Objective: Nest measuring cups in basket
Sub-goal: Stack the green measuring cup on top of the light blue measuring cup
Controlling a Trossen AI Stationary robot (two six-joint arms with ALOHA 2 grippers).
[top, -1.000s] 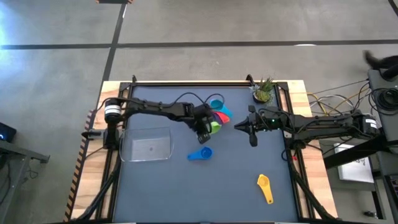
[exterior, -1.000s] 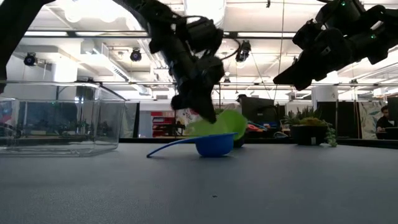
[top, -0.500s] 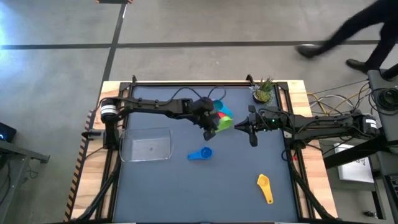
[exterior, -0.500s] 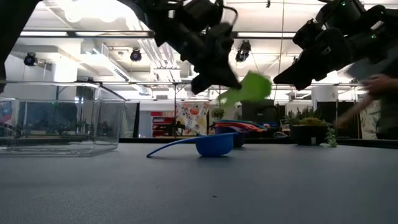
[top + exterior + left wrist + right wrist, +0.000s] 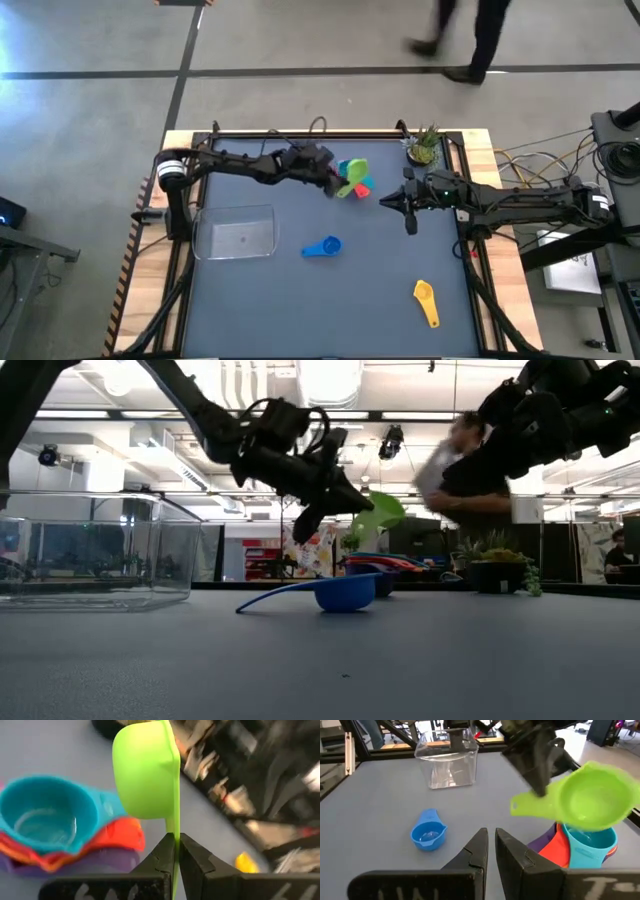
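My left gripper point(image 5: 333, 181) is shut on the lime green measuring cup point(image 5: 355, 172), holding it in the air just above a stack of cups. The stack has a teal cup point(image 5: 47, 815) on top, with red-orange point(image 5: 117, 836) and purple point(image 5: 75, 867) cups under it. A blue cup point(image 5: 323, 247) rests on its bowl mid-table, and a yellow cup point(image 5: 427, 300) lies near the front right. The clear basket point(image 5: 237, 232) stands at the left. My right gripper point(image 5: 384, 204) hovers shut, right of the stack, holding nothing. My left gripper pinches the green cup's flat handle point(image 5: 175, 845) between its two fingers, near the bowl. The fingers come from the table's left, nearly level and slanting slightly down, along the handle. The cup is lifted clear and tilted, with its bowl point(image 5: 590, 802) beyond the fingertips over the stack.
A small potted plant point(image 5: 423, 148) stands at the far right corner. A person point(image 5: 470, 40) walks on the floor beyond the table's far edge. Bare table surface lies between the blue cup and the yellow cup.
My left gripper has lifted the green cup from low beside the blue cup. It has carried the cup toward the far edge to above the stack, tipping from pointing down to nearly level and rolling. It has stayed shut on the handle. A person has walked leftward behind the table.
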